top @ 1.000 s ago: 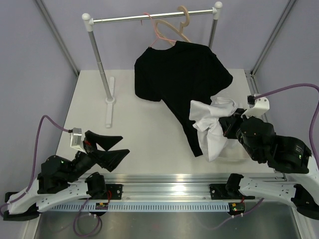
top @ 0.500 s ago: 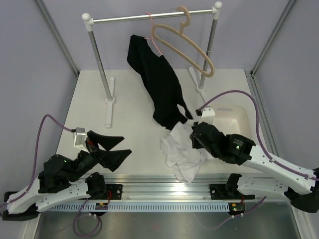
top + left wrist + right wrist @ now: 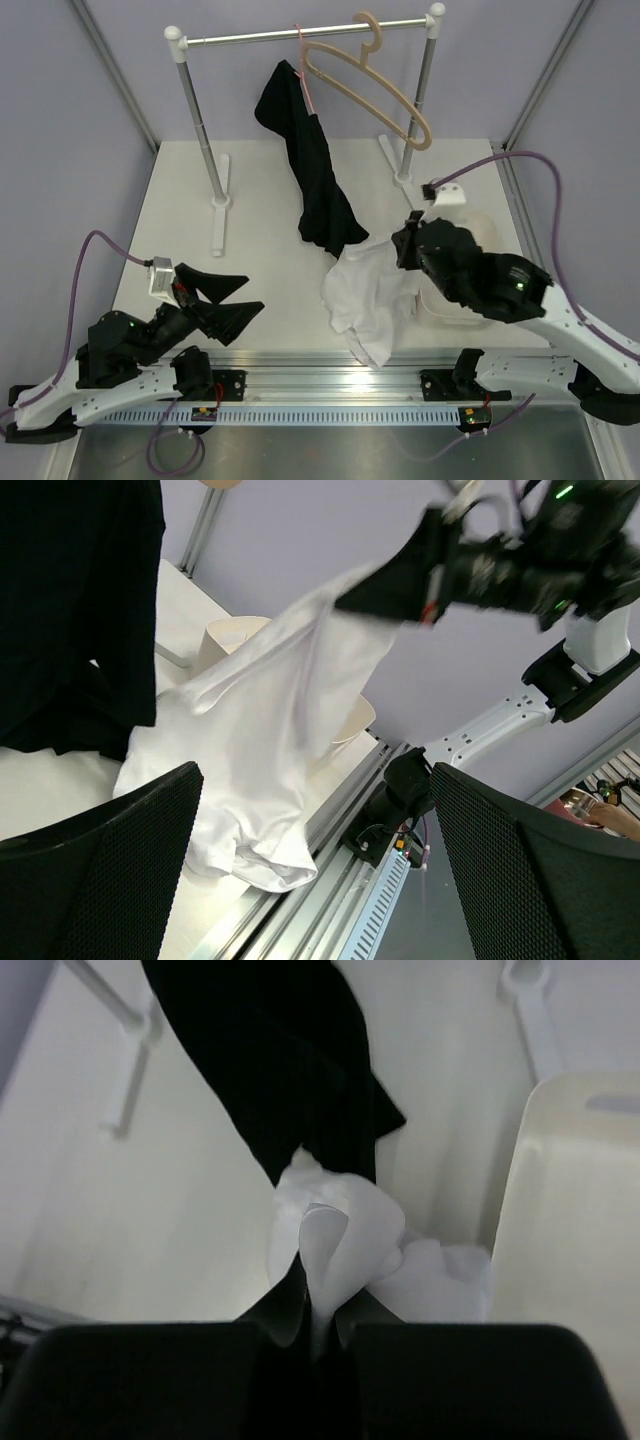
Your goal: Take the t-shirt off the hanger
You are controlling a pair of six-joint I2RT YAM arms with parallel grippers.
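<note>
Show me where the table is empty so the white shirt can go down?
The biggest bare patch of table lies between the rack's left foot, the black garment and the open left gripper. The right side is crowded: the t-shirt, the right gripper holding it, and a cream bin.

One t-shirt (image 3: 365,295); one black garment (image 3: 312,170); one wooden hanger (image 3: 418,135); perhaps one pink hanger (image 3: 302,70).

The left gripper (image 3: 315,780) has its two black fingers (image 3: 100,880) spread wide at the frame's bottom corners, holding nothing. Between them the t-shirt (image 3: 260,750) hangs from the clamped right gripper (image 3: 395,580), its lower folds bunched on the table (image 3: 40,790). A black garment (image 3: 70,610) hangs at left, touching the shirt, and a cream bin (image 3: 232,635) stands behind.
</note>
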